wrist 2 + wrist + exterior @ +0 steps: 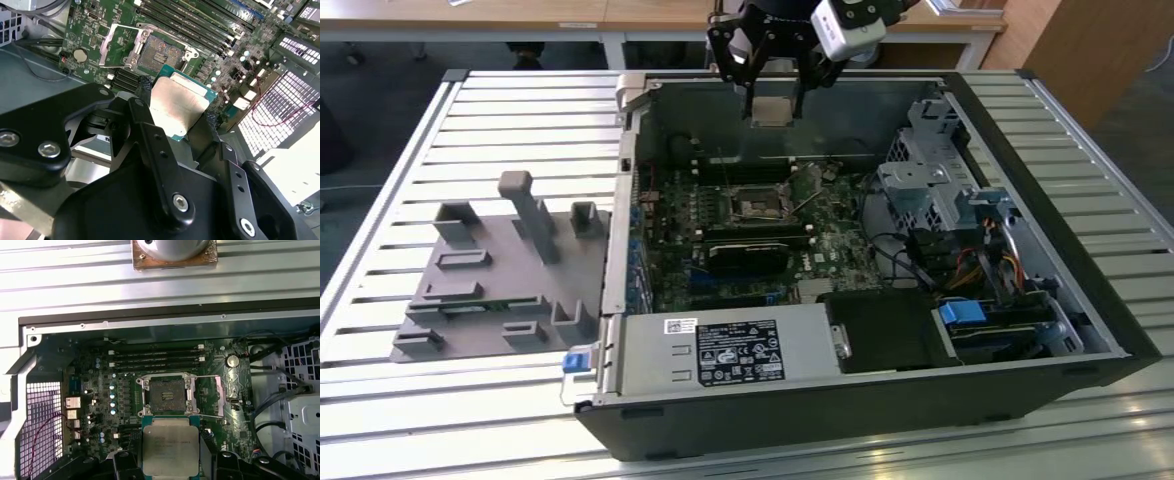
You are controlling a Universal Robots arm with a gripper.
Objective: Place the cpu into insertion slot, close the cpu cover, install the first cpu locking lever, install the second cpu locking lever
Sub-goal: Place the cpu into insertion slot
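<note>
Tool [177,101] grips cpu [170,447] above computer case [1107,330] on slatted metal table [520,110].

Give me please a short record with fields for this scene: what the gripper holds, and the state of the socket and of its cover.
gripper: raised over the open computer case, jaws shut on the cpu
cpu: held by two opposite edges, metal top seen in both wrist views, not yet in the slot
insertion slot: empty, dark centre exposed
cpu cover: swung open beside the slot
task state: cpu picked up, not yet placed
</note>
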